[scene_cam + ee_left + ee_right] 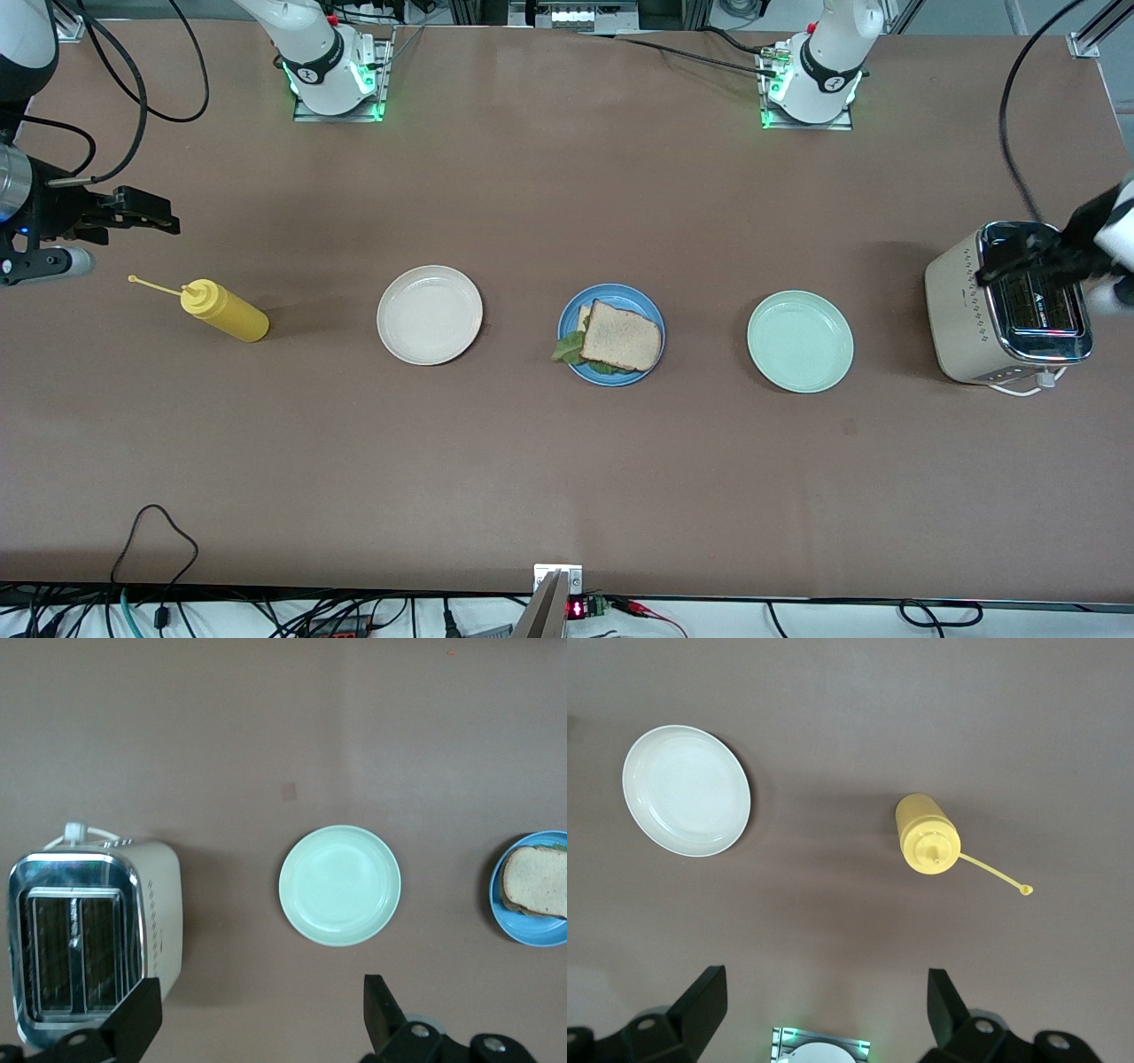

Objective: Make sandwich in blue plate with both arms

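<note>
A brown table carries three plates, one toaster and one yellow bottle. The sandwich, two tan slices with green lettuce poking out, sits on the blue plate, between the white plate and the mint plate. The left gripper hangs open over the toaster; the right gripper hangs open near the bottle.

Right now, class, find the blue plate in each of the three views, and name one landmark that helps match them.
Front view: the blue plate lies mid-table, holding the sandwich.
Left wrist view: it shows at the picture's edge, partly cut off.
Right wrist view: it is not in the picture.
Shared landmark: the mint-green plate beside it, also in the left wrist view.
</note>
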### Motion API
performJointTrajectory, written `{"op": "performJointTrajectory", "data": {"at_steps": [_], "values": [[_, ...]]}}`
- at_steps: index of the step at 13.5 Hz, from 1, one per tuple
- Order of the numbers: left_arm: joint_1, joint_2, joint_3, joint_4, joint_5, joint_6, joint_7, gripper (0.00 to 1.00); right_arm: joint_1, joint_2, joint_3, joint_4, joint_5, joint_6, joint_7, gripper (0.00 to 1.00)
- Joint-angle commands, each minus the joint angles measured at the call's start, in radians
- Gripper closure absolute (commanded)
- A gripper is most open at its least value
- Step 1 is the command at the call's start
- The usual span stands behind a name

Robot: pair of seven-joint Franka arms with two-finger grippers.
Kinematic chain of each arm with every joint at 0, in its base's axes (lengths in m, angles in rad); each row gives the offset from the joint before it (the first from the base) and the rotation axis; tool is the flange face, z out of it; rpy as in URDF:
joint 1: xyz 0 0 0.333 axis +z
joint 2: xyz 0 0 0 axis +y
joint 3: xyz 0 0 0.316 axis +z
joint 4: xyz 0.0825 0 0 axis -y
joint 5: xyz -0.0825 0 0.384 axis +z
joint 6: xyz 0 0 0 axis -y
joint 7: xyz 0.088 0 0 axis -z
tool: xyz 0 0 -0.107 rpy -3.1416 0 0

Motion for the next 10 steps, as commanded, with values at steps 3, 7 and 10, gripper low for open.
{"op": "performJointTrajectory", "data": {"at_steps": [3,7,10], "values": [[-0.001,-0.171,-0.027,-0.232,0.003,0.047,-0.043,0.00,0.014,-0.036,-0.004,-0.035,-0.017,-0.005,0.066,0.00],[0.004,-0.192,-0.038,-0.266,0.003,0.046,-0.047,0.00,0.013,-0.037,-0.004,-0.039,-0.017,-0.005,0.068,0.00],[0.007,-0.192,-0.035,-0.266,0.003,0.043,-0.043,0.00,0.008,-0.033,-0.005,-0.032,-0.016,-0.003,0.069,0.00]]}}
